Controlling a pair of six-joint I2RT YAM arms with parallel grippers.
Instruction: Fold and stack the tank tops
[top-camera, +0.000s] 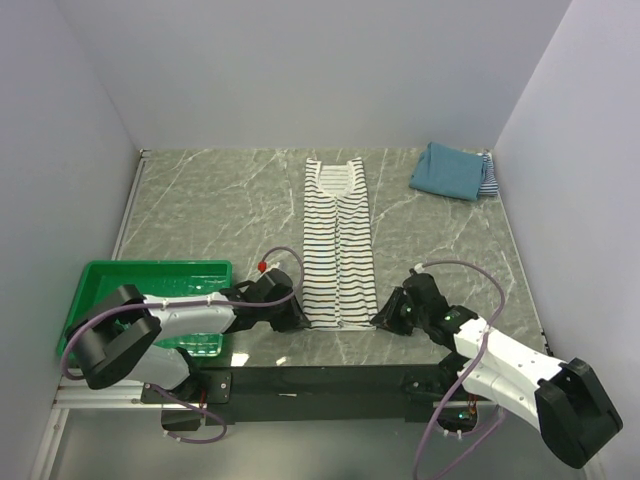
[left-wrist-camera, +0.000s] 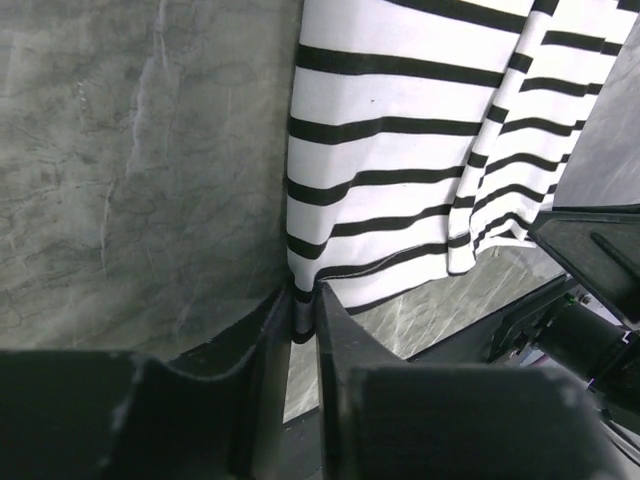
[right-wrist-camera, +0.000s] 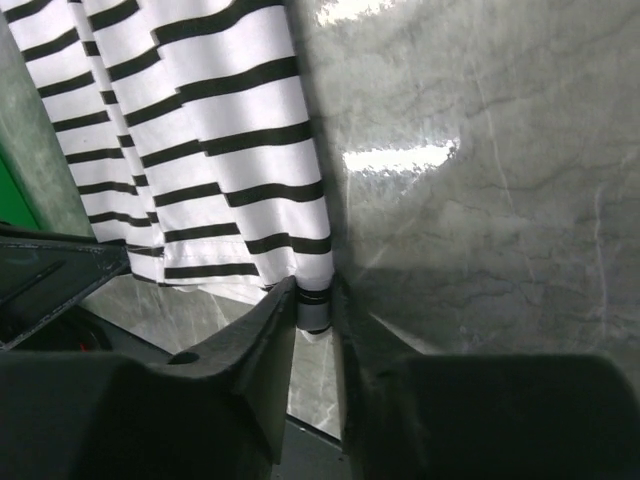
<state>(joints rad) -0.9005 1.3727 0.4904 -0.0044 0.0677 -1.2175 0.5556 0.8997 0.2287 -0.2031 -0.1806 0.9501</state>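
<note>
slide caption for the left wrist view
Left gripper pinching the hem corner of the black-and-white striped cloth tank top on the grey marbled table.

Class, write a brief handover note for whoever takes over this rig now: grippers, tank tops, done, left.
Left gripper: shut on the near-left hem corner of the broad black-and-white striped cloth tank top.
Right gripper: shut on its near-right corner.
It lies as a long strip mid-table.
Done: folded teal-blue cloth top on fine navy-and-white striped top, far right.
Left: fold the strip, stack it.
</note>
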